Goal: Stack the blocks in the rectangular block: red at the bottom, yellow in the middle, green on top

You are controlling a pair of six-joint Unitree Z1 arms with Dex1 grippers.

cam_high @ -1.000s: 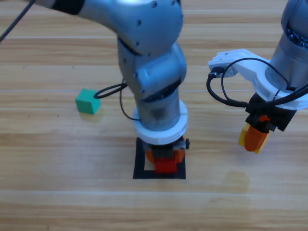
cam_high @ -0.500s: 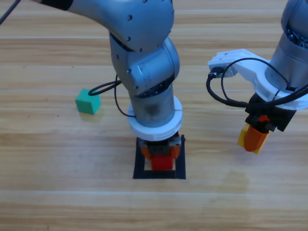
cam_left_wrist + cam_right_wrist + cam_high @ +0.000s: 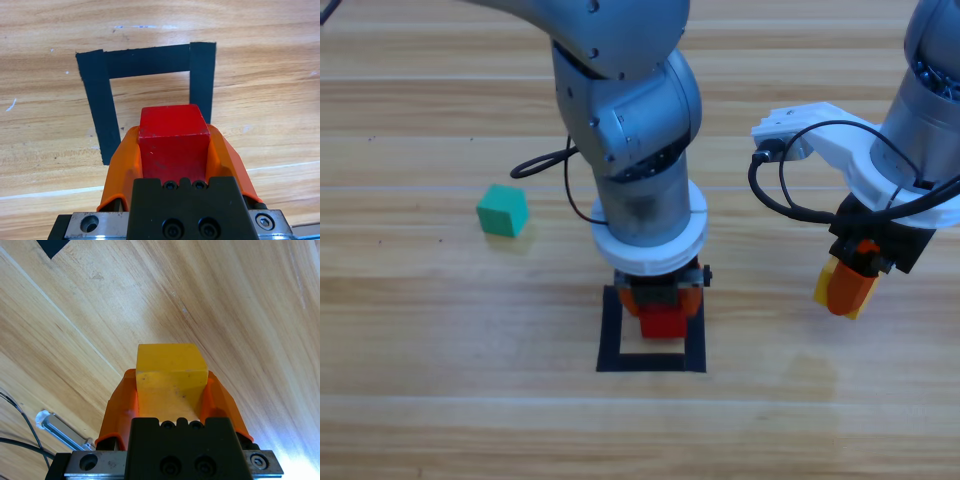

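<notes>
While clamped between the left claw's point(image 3: 172, 150) jaws, red cube point(image 3: 173, 140) over the rectangular block point(image 3: 150, 60).

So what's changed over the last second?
The left gripper, shut on the red cube, drew back toward the far edge of the rectangular block, baring its near part. The right gripper, holding the yellow cube, and the green cube haven't moved.

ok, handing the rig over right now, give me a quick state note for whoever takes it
Left gripper: shut on the red cube, over the tape rectangle; whether it is set down, cannot tell.
Right gripper: shut on the yellow cube, off to the right of the rectangle.
Green cube: loose on the table, left of the rectangle.
Done: red and yellow picked.
Left: release red in the rectangle, stack yellow, then green.
</notes>
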